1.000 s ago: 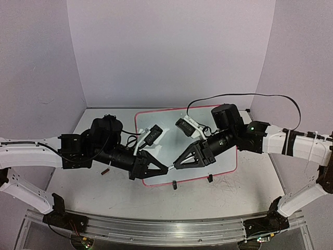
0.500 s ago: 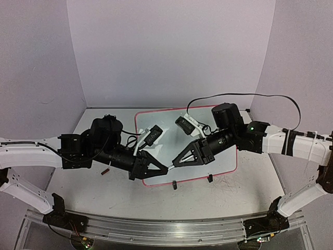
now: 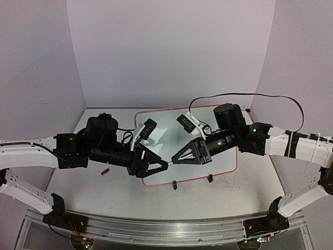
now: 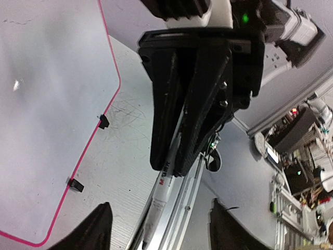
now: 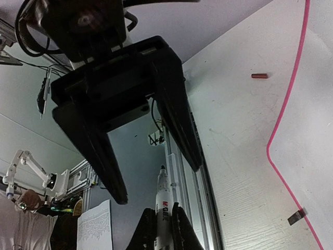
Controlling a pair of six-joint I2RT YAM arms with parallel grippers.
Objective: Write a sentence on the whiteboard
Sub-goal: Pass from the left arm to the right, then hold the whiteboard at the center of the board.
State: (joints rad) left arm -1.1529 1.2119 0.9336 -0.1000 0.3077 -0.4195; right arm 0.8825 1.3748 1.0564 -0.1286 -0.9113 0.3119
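Observation:
The whiteboard [image 3: 221, 161], white with a red-pink rim, lies flat mid-table; its bare surface also shows in the left wrist view [image 4: 52, 104] and the right wrist view [image 5: 317, 130]. No sentence shows on the parts in view. Both grippers meet tip to tip over the board's near left corner. My right gripper [image 3: 175, 160] [image 5: 162, 211] is shut on a white marker [image 5: 162, 190] [image 4: 162, 192], tip pointing at the left gripper. My left gripper [image 3: 163, 165] [image 4: 161, 234] stands open, its fingers [image 5: 174, 125] apart on either side of the marker's tip without touching it.
Small black clips [image 3: 175, 184] [image 3: 210, 178] sit on the board's near rim. A small dark red piece [image 3: 105, 171] [image 5: 259, 76] lies on the tabletop left of the board. An aluminium rail [image 3: 156, 229] runs along the table's front edge. Purple walls enclose the back and sides.
The left gripper has opened and let go of the marker. The right gripper has closed on the marker and now holds it alone.

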